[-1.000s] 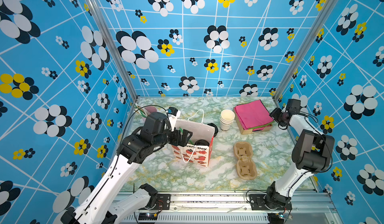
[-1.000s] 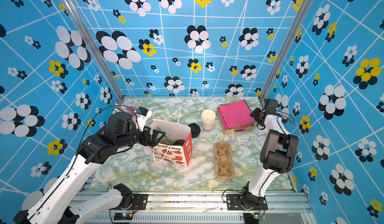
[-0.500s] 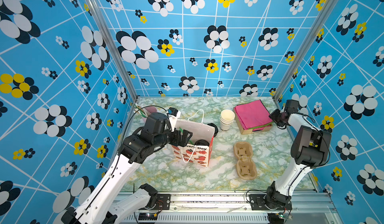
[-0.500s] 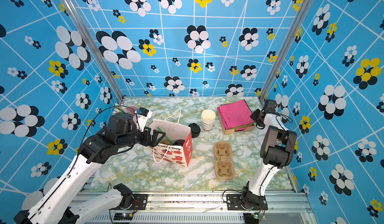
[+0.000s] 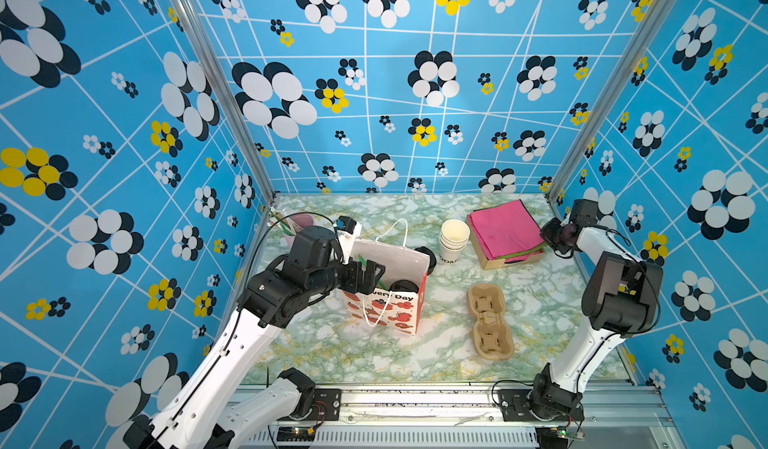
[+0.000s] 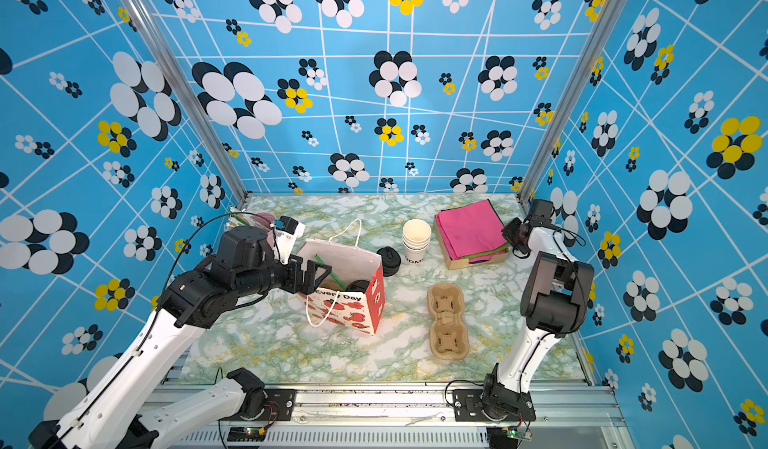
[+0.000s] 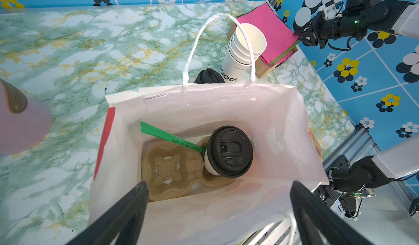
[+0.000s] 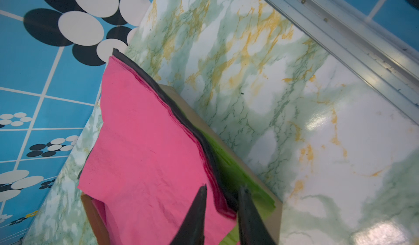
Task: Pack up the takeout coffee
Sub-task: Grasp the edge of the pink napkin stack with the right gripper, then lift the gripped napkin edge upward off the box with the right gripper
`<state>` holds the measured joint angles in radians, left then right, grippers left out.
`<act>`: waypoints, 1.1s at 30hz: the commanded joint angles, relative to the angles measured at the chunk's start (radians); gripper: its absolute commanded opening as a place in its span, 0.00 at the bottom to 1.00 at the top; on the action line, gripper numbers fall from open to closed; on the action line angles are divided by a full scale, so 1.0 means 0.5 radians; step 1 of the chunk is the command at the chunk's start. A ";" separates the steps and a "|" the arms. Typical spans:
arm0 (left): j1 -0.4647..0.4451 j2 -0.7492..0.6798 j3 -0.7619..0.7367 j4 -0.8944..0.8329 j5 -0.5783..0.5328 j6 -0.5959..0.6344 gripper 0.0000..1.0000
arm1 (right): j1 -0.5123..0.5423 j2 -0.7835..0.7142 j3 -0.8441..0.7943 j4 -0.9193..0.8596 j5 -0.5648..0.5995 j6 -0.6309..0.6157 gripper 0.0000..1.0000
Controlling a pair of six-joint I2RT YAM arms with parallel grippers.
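1. The takeout coffee (image 7: 229, 152) stood inside the paper bag (image 7: 204, 110); its rim could have been snagged by the spread, empty left gripper (image 7: 218, 184).
2. At the bag's 2 o'clock, the right gripper (image 8: 224, 187) straddled the pink napkins (image 5: 505, 226), with its hold not discernible; several might have been dragged.

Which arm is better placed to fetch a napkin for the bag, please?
Right. The right gripper sits at the napkins, jaws narrowly apart astride their edge. The left gripper hovers open over the bag, where the coffee stands.
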<state>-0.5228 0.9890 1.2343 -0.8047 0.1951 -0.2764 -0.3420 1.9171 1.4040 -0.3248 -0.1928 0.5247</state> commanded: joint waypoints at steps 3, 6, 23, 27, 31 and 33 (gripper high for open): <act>0.024 -0.031 -0.020 0.048 0.012 -0.017 0.98 | -0.012 0.016 0.086 -0.134 0.059 -0.020 0.19; 0.024 -0.036 -0.026 0.054 0.013 -0.020 0.98 | -0.012 -0.001 0.104 -0.184 0.090 -0.038 0.19; 0.027 -0.025 -0.062 0.094 0.024 -0.051 0.98 | -0.012 0.120 0.221 -0.327 0.087 -0.097 0.27; 0.028 -0.029 -0.066 0.099 0.027 -0.055 0.99 | -0.012 0.125 0.205 -0.329 0.105 -0.101 0.32; 0.030 -0.030 -0.068 0.100 0.027 -0.056 0.98 | -0.012 0.131 0.213 -0.340 0.103 -0.092 0.31; 0.031 -0.029 -0.071 0.103 0.026 -0.055 0.98 | -0.011 0.126 0.211 -0.342 0.106 -0.092 0.29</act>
<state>-0.5171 0.9867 1.2163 -0.7727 0.1951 -0.2955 -0.3420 1.9762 1.4933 -0.4660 -0.1440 0.4862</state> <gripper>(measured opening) 0.986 0.295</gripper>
